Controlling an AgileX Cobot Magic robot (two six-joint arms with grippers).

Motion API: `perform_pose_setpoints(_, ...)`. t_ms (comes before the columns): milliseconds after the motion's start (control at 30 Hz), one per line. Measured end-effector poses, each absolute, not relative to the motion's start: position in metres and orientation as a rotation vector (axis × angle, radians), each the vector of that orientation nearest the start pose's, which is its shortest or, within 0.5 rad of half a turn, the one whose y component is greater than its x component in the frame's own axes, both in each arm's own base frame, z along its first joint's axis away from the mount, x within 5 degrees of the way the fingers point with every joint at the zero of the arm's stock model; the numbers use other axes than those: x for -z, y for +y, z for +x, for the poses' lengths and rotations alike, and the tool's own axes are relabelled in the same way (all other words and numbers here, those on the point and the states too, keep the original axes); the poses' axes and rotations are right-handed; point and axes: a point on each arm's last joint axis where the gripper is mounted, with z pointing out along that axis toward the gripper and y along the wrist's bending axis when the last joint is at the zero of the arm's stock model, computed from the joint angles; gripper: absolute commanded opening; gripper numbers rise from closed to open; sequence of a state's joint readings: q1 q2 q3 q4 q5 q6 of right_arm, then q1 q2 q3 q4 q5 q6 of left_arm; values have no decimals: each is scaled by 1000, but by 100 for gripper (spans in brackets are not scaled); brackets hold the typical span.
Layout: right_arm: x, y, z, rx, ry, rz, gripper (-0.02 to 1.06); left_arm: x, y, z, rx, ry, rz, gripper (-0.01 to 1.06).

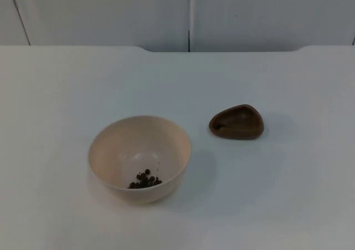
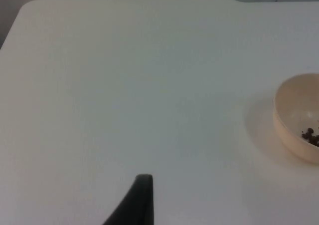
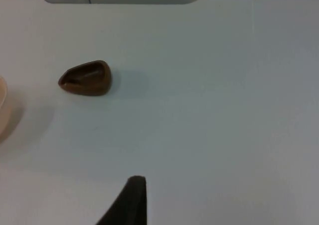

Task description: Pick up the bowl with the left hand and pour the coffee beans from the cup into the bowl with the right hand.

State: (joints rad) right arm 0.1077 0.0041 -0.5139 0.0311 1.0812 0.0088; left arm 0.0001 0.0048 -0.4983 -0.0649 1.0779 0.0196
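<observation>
Beans lie in bowl; brown cup stands beside it.

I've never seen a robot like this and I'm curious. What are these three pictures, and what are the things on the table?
They come from three cameras on one robot with two arms. One camera looks down at a white table. The other two ride on the robot's wrists; the black tip in each is a finger of the left gripper and the right gripper. Both hang over bare table, holding nothing. On the table stands a cream bowl with some coffee beans already inside. Beside it, not touching, sits a little brown wooden cup, which looks empty. The left wrist camera sees the bowl, the right one sees the cup.
</observation>
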Motion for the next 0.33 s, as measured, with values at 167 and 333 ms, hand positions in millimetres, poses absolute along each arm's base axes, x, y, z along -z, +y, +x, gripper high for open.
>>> perform_pose_setpoints(167, -279, 2, -7, -109, 2054, -102, 105, -276, -5, -5, 66, 2067, 24, 105)
perform_pose_setpoints(333, -279, 2, -7, -95, 2054, -79, 105, -276, -5, -5, 66, 2067, 24, 105)
